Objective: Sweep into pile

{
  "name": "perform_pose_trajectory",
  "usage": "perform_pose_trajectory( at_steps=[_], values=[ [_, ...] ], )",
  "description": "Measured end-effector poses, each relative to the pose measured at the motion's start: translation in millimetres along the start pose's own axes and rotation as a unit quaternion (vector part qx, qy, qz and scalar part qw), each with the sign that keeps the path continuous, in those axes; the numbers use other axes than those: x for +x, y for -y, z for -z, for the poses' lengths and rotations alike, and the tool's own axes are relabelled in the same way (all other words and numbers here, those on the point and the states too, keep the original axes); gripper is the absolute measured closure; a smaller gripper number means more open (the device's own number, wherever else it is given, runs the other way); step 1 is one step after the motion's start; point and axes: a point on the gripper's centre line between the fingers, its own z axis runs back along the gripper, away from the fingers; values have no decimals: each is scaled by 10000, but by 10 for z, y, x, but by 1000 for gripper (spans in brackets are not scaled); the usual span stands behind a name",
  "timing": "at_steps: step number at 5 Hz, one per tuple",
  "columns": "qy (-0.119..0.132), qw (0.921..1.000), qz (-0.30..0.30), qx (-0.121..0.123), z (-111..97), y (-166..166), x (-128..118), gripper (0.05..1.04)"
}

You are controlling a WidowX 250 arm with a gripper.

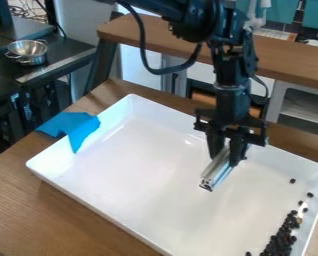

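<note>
Over the right half of the white tray, the gripper hangs downward, shut on a short silver metal bar whose near end slants down toward the camera. Whether the bar touches the tray floor I cannot tell. Small dark pieces lie heaped along the tray's lower right side, with a few scattered loosely above them near the right wall. The heap is to the right of and nearer the camera than the bar.
A blue cloth drapes over the tray's left corner. The tray stands on a wooden table with raised walls all around. Behind it runs a wooden counter, and a metal bowl sits on a black surface at upper left.
</note>
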Motion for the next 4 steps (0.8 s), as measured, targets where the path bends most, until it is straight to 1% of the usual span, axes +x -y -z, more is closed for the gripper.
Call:
perform_pose_trajectory(
  at_steps=[1, 3, 4],
  values=[
    [10, 9995, -287, 135, 91, -192, 44, 716],
    [55, 9971, -593, 469, 337, -340, 177, 716],
    [5, 9961, -708, 530, 406, -367, 211, 716]
  ],
)
